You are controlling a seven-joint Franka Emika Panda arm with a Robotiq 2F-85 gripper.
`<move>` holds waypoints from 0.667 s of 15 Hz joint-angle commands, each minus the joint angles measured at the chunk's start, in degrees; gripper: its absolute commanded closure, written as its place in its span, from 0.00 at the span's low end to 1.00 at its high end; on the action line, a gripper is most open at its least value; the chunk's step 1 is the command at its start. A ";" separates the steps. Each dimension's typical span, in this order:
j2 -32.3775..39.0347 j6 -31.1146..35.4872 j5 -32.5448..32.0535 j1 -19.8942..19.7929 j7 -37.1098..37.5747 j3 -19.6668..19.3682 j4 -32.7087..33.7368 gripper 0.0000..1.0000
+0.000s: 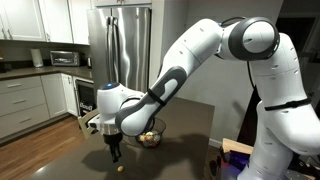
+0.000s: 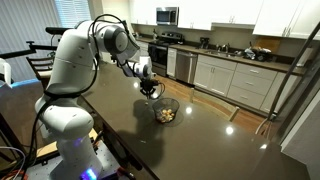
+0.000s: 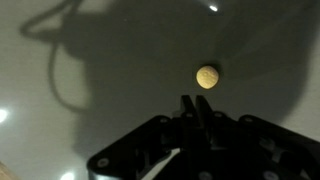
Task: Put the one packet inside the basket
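Note:
The packet [image 3: 207, 76] is a small, pale-yellow, roundish piece lying on the dark table. In the wrist view it lies just beyond my fingertips and slightly right of them. It shows as a light speck in an exterior view [image 1: 122, 168]. My gripper [image 3: 193, 102] is shut and empty, and it hovers above the table near the packet [image 1: 114, 152] [image 2: 150, 88]. The basket [image 1: 158, 130] is a dark wire-mesh bowl with a heap of mixed packets in it. It stands on the table just beside the gripper [image 2: 174, 104]. It is out of the wrist view.
The dark glossy table [image 2: 200, 140] reflects lights and casts the arm's shadow. Kitchen cabinets [image 1: 25, 95], a steel fridge [image 1: 120, 40] and a stove [image 2: 160, 55] stand behind. The robot's base [image 2: 90, 168] sits at the table's edge.

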 commanded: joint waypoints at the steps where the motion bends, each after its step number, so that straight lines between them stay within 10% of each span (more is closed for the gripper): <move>1: -0.03 -3.78 -0.94 -0.08 1.09 0.19 0.99 0.59; 10: 1.53 -6.40 1.89 -1.03 0.41 1.55 1.45 0.02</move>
